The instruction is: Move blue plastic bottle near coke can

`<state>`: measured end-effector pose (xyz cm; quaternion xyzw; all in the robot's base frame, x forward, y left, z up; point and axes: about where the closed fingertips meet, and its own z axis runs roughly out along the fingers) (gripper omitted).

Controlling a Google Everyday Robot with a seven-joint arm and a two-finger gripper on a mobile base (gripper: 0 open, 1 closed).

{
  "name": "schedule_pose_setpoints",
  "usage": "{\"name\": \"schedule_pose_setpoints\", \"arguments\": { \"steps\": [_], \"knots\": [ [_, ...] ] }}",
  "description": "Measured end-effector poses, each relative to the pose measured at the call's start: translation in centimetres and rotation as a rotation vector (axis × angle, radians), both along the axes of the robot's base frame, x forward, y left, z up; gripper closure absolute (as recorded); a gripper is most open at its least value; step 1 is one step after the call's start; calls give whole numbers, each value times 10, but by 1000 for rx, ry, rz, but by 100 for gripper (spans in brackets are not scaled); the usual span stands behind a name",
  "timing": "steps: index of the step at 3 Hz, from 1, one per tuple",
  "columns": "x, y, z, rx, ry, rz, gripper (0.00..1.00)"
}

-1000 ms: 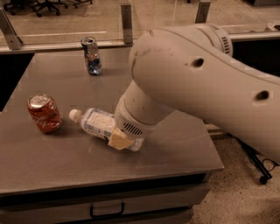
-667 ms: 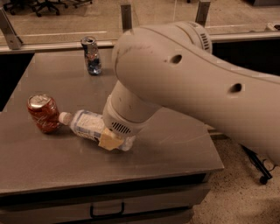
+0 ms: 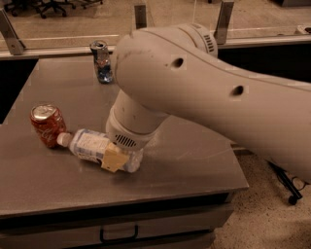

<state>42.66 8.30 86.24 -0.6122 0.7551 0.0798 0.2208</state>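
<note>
My gripper (image 3: 116, 155) sits low over the table's left half, opening at the blue plastic bottle (image 3: 87, 145). The bottle lies on its side, its white cap just beside the coke can (image 3: 46, 125), perhaps touching. My worry is that any further push left would tip or shove the can, and the round bottle might roll toward the front edge. The arm's bulk hides the gripper's far side. The grey table (image 3: 194, 160) looks smooth, with a slim silver-blue can (image 3: 102, 62) at the back, a drawer (image 3: 119, 234) below, speckled floor (image 3: 262, 214) to the right and office chairs (image 3: 48, 6) behind.
</note>
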Motion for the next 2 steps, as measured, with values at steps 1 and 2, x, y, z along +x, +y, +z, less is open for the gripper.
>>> {"name": "schedule_pose_setpoints", "arguments": {
  "steps": [1,2],
  "knots": [
    [0,-1,-3,-6,13,-3,12],
    [0,-1,-3,-7,18,-2,0]
  ]
}}
